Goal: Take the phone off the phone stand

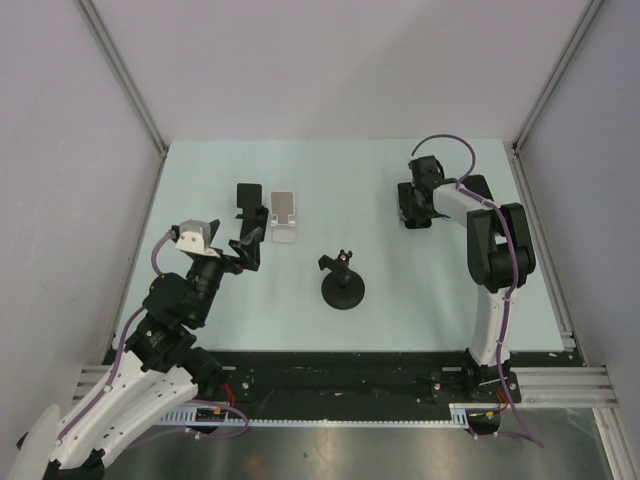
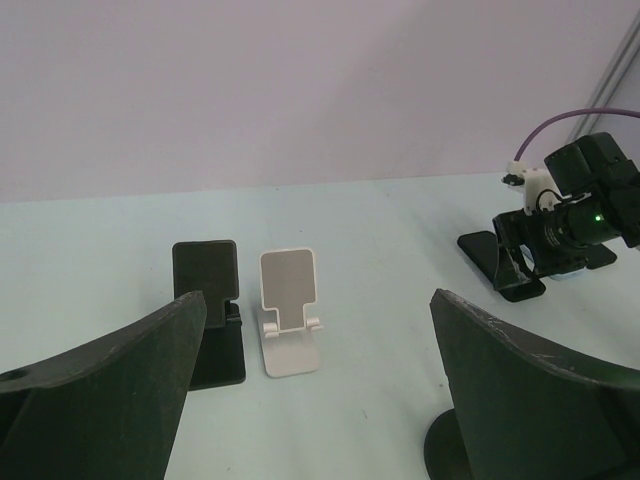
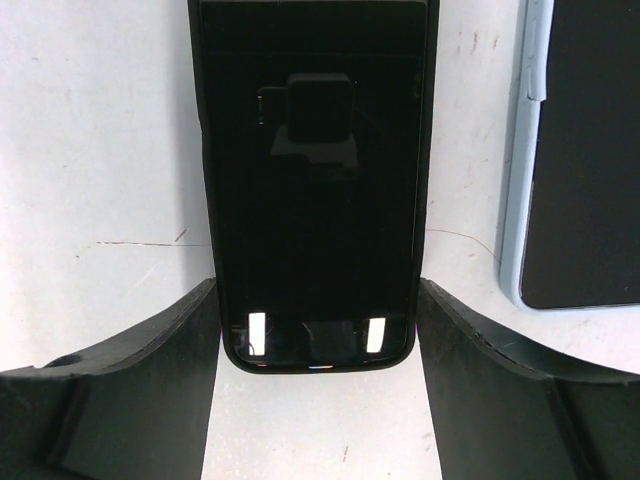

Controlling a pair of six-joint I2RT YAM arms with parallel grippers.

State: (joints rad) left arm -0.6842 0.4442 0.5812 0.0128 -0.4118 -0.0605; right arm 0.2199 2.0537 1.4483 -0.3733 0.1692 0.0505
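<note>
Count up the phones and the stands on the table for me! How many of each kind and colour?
Black phone: 1
Phone in a light blue case: 1
Black folding stand: 1
White folding stand: 1
Black round-base holder: 1
Total: 5

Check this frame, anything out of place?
Nothing spilled or damaged. One oddity: the black stand and white stand are both empty. The black phone lies flat on the table between the right fingers, a light-blue-cased phone beside it.
</note>
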